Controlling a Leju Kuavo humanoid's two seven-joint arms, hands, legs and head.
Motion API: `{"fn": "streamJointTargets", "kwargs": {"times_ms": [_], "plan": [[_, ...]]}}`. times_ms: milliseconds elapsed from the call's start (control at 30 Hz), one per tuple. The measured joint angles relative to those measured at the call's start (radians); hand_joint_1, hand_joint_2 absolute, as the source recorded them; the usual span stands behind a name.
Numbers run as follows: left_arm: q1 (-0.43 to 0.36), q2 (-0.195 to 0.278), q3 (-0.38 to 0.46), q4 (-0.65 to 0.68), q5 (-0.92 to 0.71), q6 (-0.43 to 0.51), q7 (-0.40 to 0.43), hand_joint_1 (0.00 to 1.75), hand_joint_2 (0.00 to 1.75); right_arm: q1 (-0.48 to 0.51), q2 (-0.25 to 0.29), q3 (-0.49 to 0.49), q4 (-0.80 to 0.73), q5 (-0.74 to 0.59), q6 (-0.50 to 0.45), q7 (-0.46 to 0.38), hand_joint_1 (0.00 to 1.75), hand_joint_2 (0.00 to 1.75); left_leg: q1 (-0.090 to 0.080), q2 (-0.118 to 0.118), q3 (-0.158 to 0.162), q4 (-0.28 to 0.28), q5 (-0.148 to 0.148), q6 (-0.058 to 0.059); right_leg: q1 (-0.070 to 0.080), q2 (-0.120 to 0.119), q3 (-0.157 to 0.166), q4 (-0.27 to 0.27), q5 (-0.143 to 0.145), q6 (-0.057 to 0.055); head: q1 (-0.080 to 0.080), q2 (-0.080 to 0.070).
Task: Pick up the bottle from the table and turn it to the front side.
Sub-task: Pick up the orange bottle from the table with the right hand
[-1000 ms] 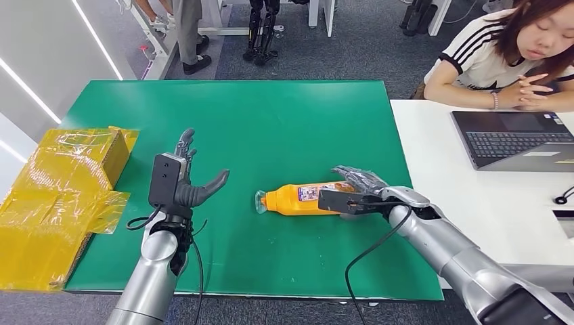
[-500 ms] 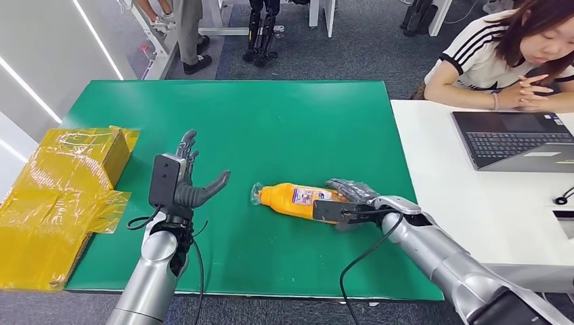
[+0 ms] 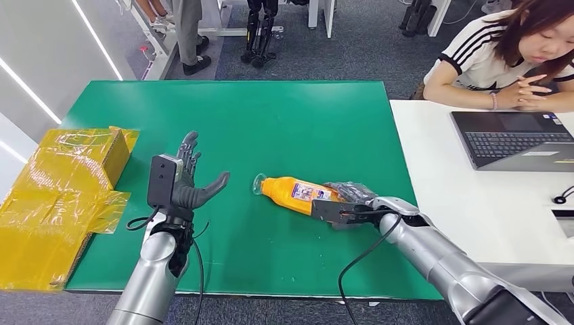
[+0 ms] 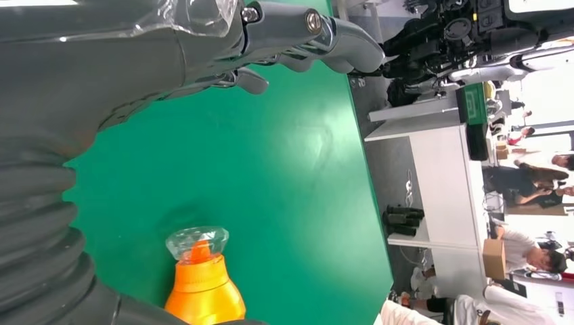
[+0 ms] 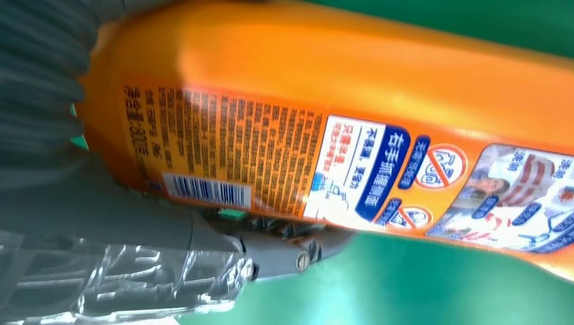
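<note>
My right hand has its fingers wrapped round the base end of the orange bottle, which lies on its side near the middle of the green table, clear cap pointing toward my left hand, which hovers upright, fingers spread and holding nothing, well apart from it. I judge the bottle a stiff plastic one, fairly light, with a smooth, likely slippery label, so the wide lower body is the place to hold. My right forearm reaches in low from the table's near right edge.
</note>
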Motion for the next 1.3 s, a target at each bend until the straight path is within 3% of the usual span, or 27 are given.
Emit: {"fn": "streamJointTargets", "kwargs": {"times_ms": [633, 833, 1033, 1167, 1300], "plan": [[0.005, 0.006, 0.0, 0.0, 0.013, -0.005, 0.0, 0.0, 1.75, 0.04, -0.005, -0.034, -0.006, -0.093, -0.061, -0.04, 1.75, 1.75, 0.0, 0.001, 0.001, 0.0, 0.0, 0.0, 0.0, 0.0, 0.001, 0.0, 0.0, 0.0, 0.0, 0.0], [0.026, 0.01, 0.0, 0.0, 0.02, 0.004, 0.0, 0.0, 1.75, 0.189, -0.007, -0.183, -0.119, -0.323, -0.165, -0.166, 1.75, 1.75, 0.0, -0.001, -0.001, 0.0, 0.0, 0.0, 0.0, -0.001, -0.001, 0.0, 0.0, 0.0, 0.0, 0.0], [0.033, 0.02, 0.0, -0.001, 0.032, 0.002, 0.0, 0.0, 1.75, 0.347, 0.015, -0.339, -0.276, -0.454, -0.274, -0.269, 1.75, 1.75, 0.0, -0.003, -0.003, -0.001, 0.0, 0.0, 0.0, -0.003, -0.002, 0.0, 0.0, 0.0, 0.0, 0.0], [0.035, 0.029, 0.002, -0.008, 0.039, -0.001, -0.001, 0.0, 1.75, 0.458, 0.05, -0.427, -0.38, -0.493, -0.321, -0.308, 1.75, 1.75, 0.0, -0.002, -0.003, -0.002, 0.0, 0.0, 0.0, -0.003, -0.002, 0.0, -0.001, 0.0, 0.0, 0.0], [0.039, 0.032, 0.003, -0.023, 0.046, -0.012, 0.004, 0.0, 1.75, 0.498, 0.078, -0.469, -0.418, -0.492, -0.361, -0.323, 1.75, 1.75, 0.0, -0.002, -0.004, -0.002, 0.0, 0.0, 0.0, -0.002, -0.003, 0.0, -0.001, 0.0, 0.0, 0.0]]}}
